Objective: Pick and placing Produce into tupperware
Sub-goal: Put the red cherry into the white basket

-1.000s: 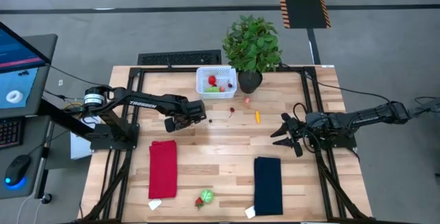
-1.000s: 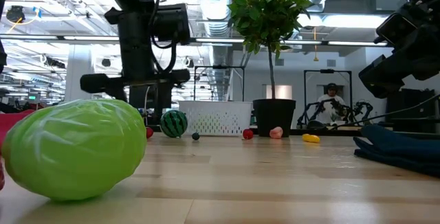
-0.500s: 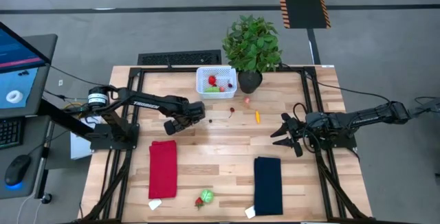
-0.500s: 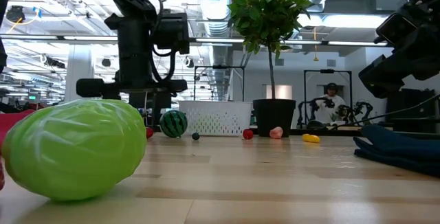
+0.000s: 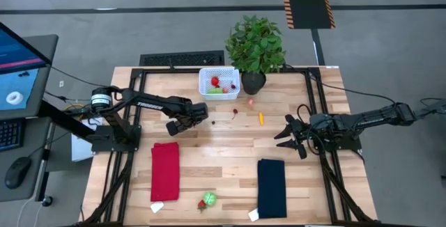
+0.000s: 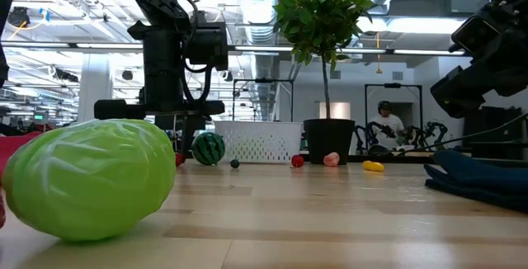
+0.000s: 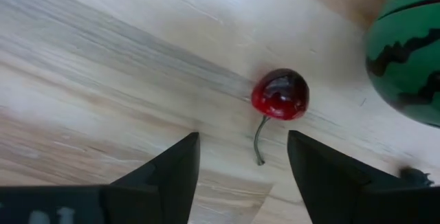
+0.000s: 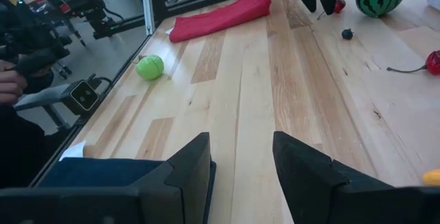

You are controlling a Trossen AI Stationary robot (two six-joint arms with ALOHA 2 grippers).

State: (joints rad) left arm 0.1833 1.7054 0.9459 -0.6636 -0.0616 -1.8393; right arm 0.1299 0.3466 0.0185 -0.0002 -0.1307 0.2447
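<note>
Left gripper (image 7: 240,157) half open and empty, poised just above the cherry (image 7: 280,95), which lies on the table beside the watermelon ball (image 7: 407,56). Best lowered straight, fingers astride the round fruit rather than its thin stem, closing gently to avoid a roll toward the watermelon ball. Right gripper (image 5: 288,135) open, idle, well apart from the cherry.

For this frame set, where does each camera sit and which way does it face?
High: overhead, straight down on table, both arms.
Low: tabletop height, level across to basket; arms from above.
Left wrist: over cherry and watermelon, open left end effector framing it.
Right wrist: across table to red cloth, open right end effector below.
Shared: the watermelon shows in low and both wrist views.
</note>
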